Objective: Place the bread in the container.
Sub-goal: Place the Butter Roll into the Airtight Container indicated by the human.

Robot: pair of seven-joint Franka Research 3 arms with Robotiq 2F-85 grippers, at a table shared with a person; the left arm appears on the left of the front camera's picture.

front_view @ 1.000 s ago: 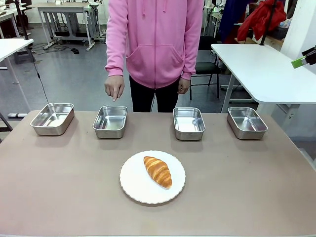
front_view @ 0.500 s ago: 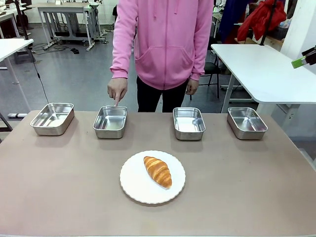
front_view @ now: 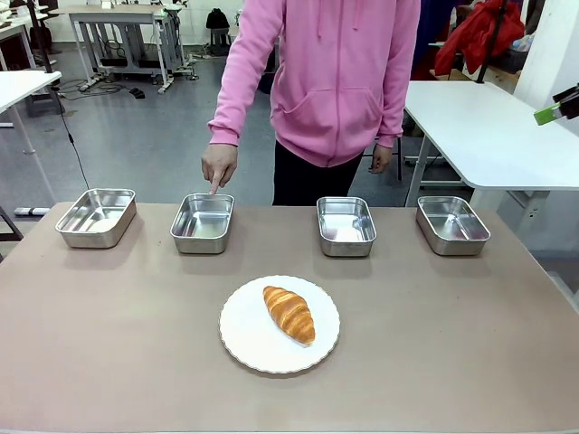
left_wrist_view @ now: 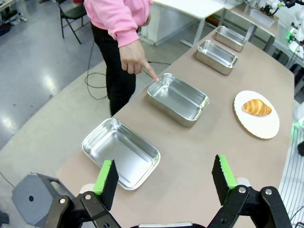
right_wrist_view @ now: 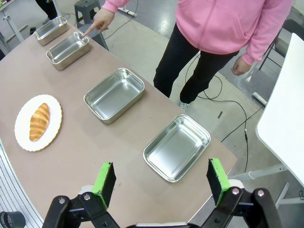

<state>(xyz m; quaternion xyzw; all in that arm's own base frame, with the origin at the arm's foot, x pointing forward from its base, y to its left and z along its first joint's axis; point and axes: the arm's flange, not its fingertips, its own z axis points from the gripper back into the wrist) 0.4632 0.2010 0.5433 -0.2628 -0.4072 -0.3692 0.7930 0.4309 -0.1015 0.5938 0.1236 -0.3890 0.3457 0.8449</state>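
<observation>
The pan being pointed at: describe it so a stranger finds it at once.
Four alike steel pans line the far edge of the brown table. The pan is second from the robot's left. Alone among them, it has the person's finger at its far rim.

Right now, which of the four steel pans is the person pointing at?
The second pan from the robot's left; the person's finger points down at its far rim.

Four pans stand in a row along the far side of the table: the leftmost pan, then the container, the third pan and the rightmost pan. Nearer, about mid-table, lies the plate with the bread on it. A person's hand points at the container's far edge.
</observation>
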